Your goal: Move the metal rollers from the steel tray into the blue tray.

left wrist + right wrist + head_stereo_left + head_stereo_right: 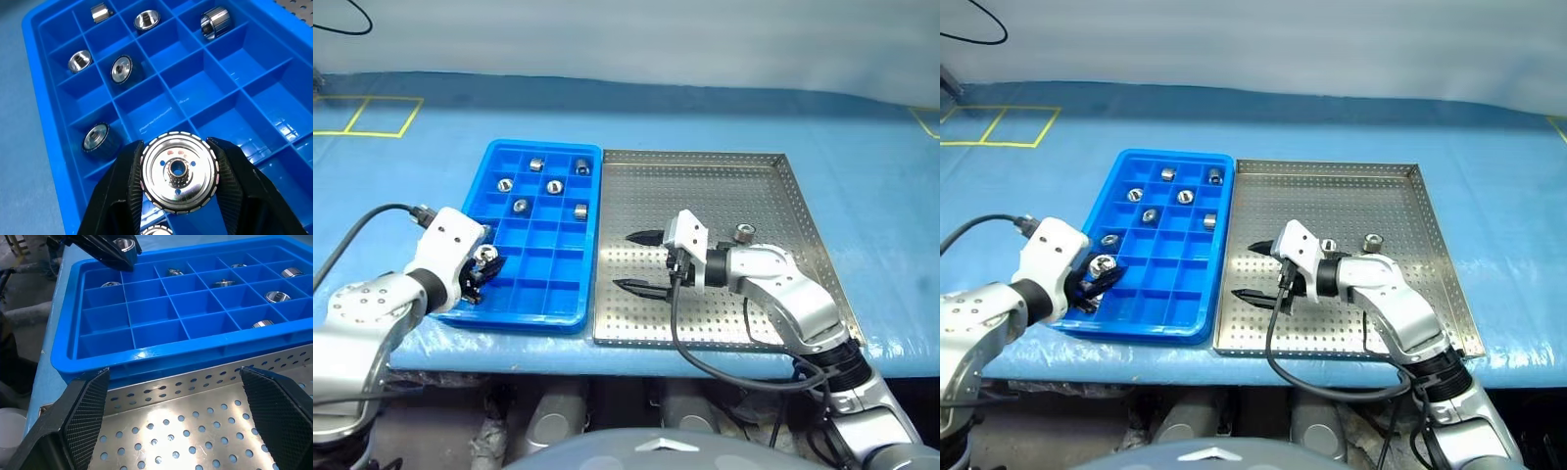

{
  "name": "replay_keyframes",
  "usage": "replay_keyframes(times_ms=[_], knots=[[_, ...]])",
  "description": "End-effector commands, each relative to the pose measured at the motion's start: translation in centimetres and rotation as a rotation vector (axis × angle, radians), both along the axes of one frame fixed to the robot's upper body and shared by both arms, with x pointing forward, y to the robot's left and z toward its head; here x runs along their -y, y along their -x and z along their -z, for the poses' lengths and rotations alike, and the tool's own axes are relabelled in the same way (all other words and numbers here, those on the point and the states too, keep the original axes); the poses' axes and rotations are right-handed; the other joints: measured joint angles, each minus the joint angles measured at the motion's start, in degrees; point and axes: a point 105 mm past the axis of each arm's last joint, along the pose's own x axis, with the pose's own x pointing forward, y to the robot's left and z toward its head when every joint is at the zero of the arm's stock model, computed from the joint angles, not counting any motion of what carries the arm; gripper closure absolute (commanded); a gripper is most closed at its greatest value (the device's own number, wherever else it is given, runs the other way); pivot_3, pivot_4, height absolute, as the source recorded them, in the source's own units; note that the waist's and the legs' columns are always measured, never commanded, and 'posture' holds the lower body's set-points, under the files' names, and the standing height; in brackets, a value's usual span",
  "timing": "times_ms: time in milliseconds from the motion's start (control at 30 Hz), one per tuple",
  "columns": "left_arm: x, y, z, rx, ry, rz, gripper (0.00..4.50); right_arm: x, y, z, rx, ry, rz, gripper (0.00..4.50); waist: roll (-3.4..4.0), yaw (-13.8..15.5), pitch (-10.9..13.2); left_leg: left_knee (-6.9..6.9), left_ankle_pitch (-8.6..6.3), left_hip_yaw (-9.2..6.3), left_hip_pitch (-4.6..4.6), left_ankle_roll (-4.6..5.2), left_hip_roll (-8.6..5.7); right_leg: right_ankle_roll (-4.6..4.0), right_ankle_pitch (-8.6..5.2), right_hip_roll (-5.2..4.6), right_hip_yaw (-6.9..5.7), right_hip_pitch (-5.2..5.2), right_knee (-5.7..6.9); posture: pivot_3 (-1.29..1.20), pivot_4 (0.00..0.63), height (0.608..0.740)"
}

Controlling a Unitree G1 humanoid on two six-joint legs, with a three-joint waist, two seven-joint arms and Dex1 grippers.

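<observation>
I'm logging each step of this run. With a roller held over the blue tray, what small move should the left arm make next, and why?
Probably lower a little and release: the left tool grips a metal roller above the blue tray, over what looks like an empty compartment.

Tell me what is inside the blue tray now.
The blue tray holds seven visible metal rollers; the left gripper grips another above it, hiding most of one more below.
</observation>
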Motion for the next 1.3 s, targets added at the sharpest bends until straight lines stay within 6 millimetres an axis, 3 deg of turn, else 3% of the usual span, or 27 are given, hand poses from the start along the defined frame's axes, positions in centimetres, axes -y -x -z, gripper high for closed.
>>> replay_keyframes(times_ms=[33, 367, 600, 633, 800, 933, 1033, 1100, 1200, 1300], knots=[[-0.8, -0.9, 0.5, 0.035, -0.01, -0.059, 2.79, -0.2, -0.3, -0.8, 0.046, -0.001, -0.03, 0.0, 0.0, 0.44, 0.0, 0.0, 0.02, -0.01, 0.0, -0.04, 0.0, 0.0, 0.0, 0.0, -0.01, 0.0, 0.0, 0.07, 0.15, 0.74], [0.6, -3.5, 1.6, 0.044, 0.054, -0.059, 2.79, -0.1, -0.3, -0.9, 0.058, 0.002, -0.025, 0.0, 0.0, 1.0, 0.0, -0.02, 0.1, -0.32, -0.06, -0.21, 0.01, -0.19, -0.09, 0.0, -0.17, 0.02, 0.02, 0.04, 0.15, 0.74], [1.5, -3.6, 1.7, 0.033, 0.064, -0.01, 2.79, 0.4, -0.3, -1.0, 0.065, 0.004, 0.0, 0.0, -0.01, 0.54, 0.0, -0.07, 0.04, -0.39, -0.08, -0.31, 0.02, -0.4, 0.06, 0.0, -0.19, -0.02, 0.02, 0.02, 0.15, 0.74], [1.5, -3.5, 1.8, 0.025, 0.062, 0.002, 2.08, 0.5, -0.3, -1.0, 0.066, 0.004, 0.005, 0.0, -0.01, 0.51, 0.0, -0.07, 0.04, -0.4, -0.08, -0.31, 0.02, -0.4, 0.06, 0.0, -0.2, -0.02, 0.02, 0.02, 0.15, 0.74], [1.0, -3.5, 1.4, 0.042, 0.069, -0.035, 0.57, 0.7, -0.6, -1.1, 0.076, 0.003, 0.024, 0.0, -0.01, 0.6, 0.0, -0.08, 0.03, -0.44, -0.08, -0.32, 0.01, -0.4, 0.02, 0.01, -0.26, 0.01, 0.01, 0.01, 0.15, 0.74], [1.5, -3.4, 0.5, 0.088, 0.084, 0.0, 0.57, 0.8, -1.2, -1.5, 0.1, -0.008, 0.058, 0.0, -0.01, 0.46, 0.0, -0.08, 0.04, -0.44, -0.08, -0.32, 0.0, -0.38, 0.01, 0.01, -0.27, 0.01, 0.01, 0.02, 0.15, 0.74], [3.8, -3.2, -2.0, 0.228, 0.209, 0.112, 0.57, 1.4, -2.6, -1.9, 0.135, -0.011, 0.149, 0.0, -0.01, 0.43, 0.0, -0.08, 0.04, -0.45, -0.08, -0.36, 0.04, -0.41, 0.02, -0.02, -0.26, 0.0, 0.01, 0.02, 0.15, 0.74], [6.4, -2.1, -3.2, 0.269, 0.336, 0.251, 0.57, 2.3, -4.3, -1.8, 0.129, -0.001, 0.262, 0.0, -0.01, 0.47, 0.0, -0.08, 0.04, -0.45, -0.09, -0.37, 0.04, -0.45, 0.03, -0.07, -0.25, 0.0, 0.0, 0.02, 0.15, 0.74], [8.2, -0.5, -3.1, 0.231, 0.38, 0.389, 0.57, 3.6, -5.8, -1.3, 0.099, 0.033, 0.368, 0.0, 0.0, 0.37, 0.0, -0.08, 0.04, -0.43, -0.09, -0.38, 0.04, -0.48, 0.03, -0.07, -0.22, -0.01, 0.01, 0.02, 0.15, 0.74], [8.4, 0.2, -2.3, 0.175, 0.347, 0.439, 0.57, 4.9, -6.8, -0.7, 0.073, 0.082, 0.441, 0.0, 0.0, 0.35, 0.0, -0.12, 0.07, -0.43, -0.07, -0.44, 0.07, -0.56, -0.02, 0.01, -0.22, -0.02, 0.03, 0.02, 0.15, 0.74]])
